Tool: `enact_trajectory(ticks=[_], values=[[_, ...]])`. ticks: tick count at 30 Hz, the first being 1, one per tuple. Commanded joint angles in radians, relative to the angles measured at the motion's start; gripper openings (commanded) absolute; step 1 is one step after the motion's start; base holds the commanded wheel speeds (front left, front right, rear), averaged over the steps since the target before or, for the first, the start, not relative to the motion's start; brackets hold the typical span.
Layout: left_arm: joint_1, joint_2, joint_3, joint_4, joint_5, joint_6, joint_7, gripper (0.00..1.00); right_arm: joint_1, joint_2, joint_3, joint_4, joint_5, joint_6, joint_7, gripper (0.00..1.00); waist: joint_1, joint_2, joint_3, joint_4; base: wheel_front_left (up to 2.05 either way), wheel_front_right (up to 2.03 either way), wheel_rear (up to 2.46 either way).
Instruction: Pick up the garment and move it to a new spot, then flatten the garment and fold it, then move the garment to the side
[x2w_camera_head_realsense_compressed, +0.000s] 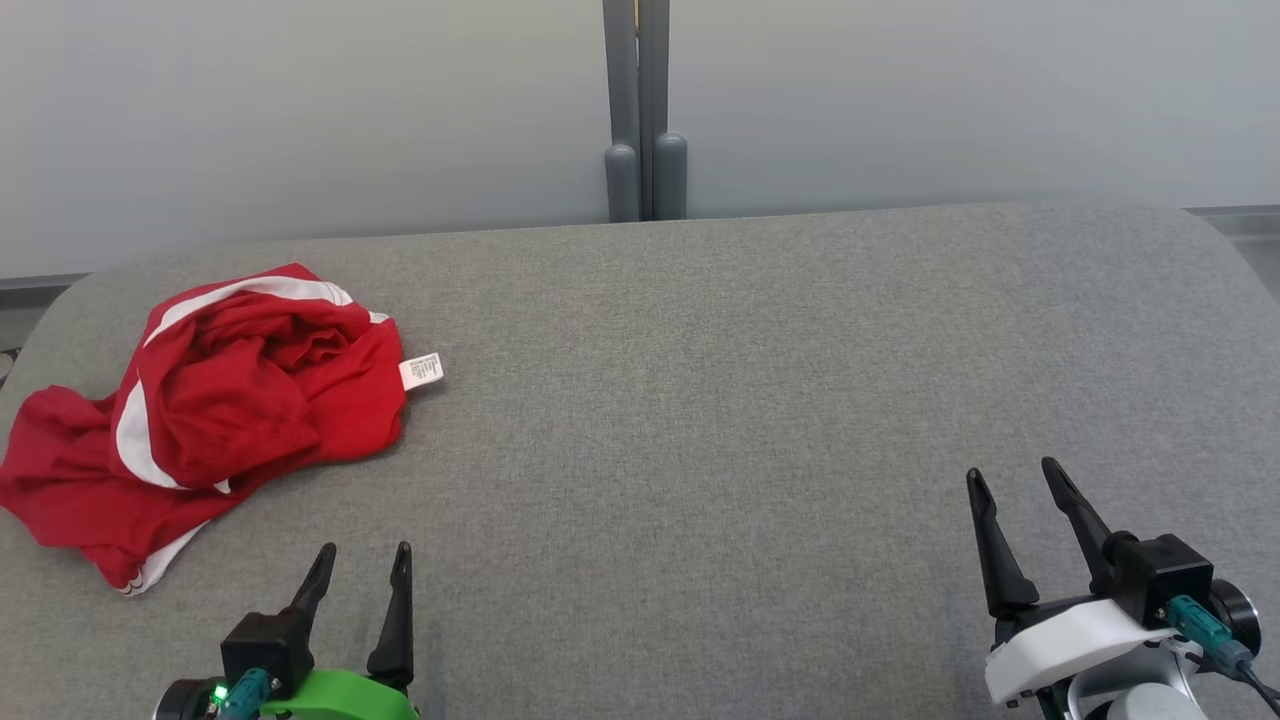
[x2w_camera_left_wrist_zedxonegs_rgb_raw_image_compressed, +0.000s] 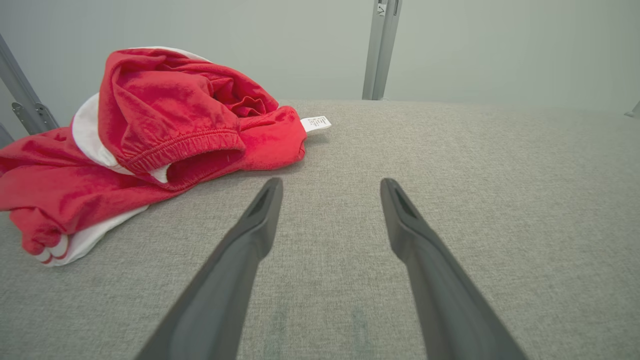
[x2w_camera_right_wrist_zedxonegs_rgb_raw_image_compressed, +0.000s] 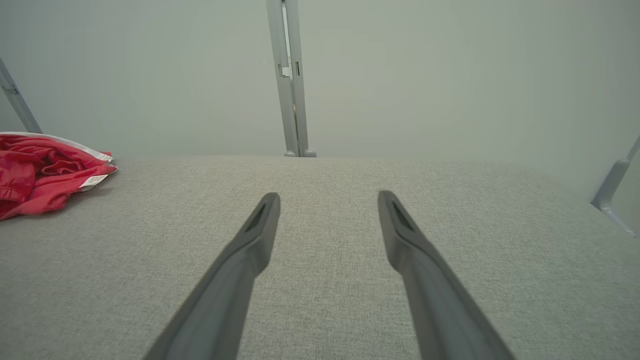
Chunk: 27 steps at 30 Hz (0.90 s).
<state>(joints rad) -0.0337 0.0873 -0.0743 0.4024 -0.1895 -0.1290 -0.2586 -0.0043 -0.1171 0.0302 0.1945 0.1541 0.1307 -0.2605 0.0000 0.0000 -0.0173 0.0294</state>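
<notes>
The garment (x2w_camera_head_realsense_compressed: 210, 410) is a red piece with white stripes and a white label, crumpled in a heap at the left of the grey padded table (x2w_camera_head_realsense_compressed: 750, 400). My left gripper (x2w_camera_head_realsense_compressed: 365, 560) stands open near the front edge, just right of and below the heap, nothing between its fingers. In the left wrist view the garment (x2w_camera_left_wrist_zedxonegs_rgb_raw_image_compressed: 150, 145) lies ahead and left of the left gripper (x2w_camera_left_wrist_zedxonegs_rgb_raw_image_compressed: 330, 186). My right gripper (x2w_camera_head_realsense_compressed: 1012, 478) is open at the lower right, far from the cloth. The right wrist view has the right gripper (x2w_camera_right_wrist_zedxonegs_rgb_raw_image_compressed: 327, 197) over bare fabric and the garment (x2w_camera_right_wrist_zedxonegs_rgb_raw_image_compressed: 40, 172) at the far left.
A grey post (x2w_camera_head_realsense_compressed: 640, 110) rises behind the table's far edge against a pale wall. Metal frame bars (x2w_camera_left_wrist_zedxonegs_rgb_raw_image_compressed: 22, 95) stand at the table's sides. The table's corners are rounded, and wide bare grey surface lies between the garment and the right gripper.
</notes>
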Motion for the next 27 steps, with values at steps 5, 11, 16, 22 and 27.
enact_trajectory(ticks=[5, 11, 16, 22, 27], values=[[-0.01, 0.008, 0.0, -0.003, 0.0, -0.003, -0.007, 1.0, 0.012, -0.001, -0.006, -0.002, -0.007, 0.0, -0.006, 1.0, 0.0, 0.0, 0.002, -0.001, 0.0, 0.0, 0.0], [-0.002, 0.006, 0.006, -0.003, -0.005, -0.003, -0.007, 1.0, 0.017, 0.006, -0.015, 0.006, 0.004, 0.0, -0.006, 1.0, 0.0, 0.0, 0.001, -0.002, 0.0, 0.0, 0.0], [-0.004, 0.004, 0.009, 0.0, -0.008, -0.003, -0.007, 1.0, 0.016, 0.006, -0.017, 0.011, 0.01, 0.0, -0.006, 1.0, 0.0, 0.0, 0.001, 0.0, 0.0, 0.0, 0.0], [0.0, 0.002, 0.011, 0.0, -0.006, -0.003, -0.007, 1.0, 0.015, 0.003, -0.015, 0.016, 0.004, 0.0, -0.006, 1.0, 0.0, 0.0, 0.002, 0.001, 0.0, 0.0, 0.0], [-0.004, 0.001, 0.013, -0.002, -0.006, -0.003, -0.007, 1.0, 0.017, 0.002, -0.014, 0.014, 0.0, 0.0, -0.006, 1.0, 0.0, 0.0, 0.003, 0.007, 0.0, 0.0, 0.0]])
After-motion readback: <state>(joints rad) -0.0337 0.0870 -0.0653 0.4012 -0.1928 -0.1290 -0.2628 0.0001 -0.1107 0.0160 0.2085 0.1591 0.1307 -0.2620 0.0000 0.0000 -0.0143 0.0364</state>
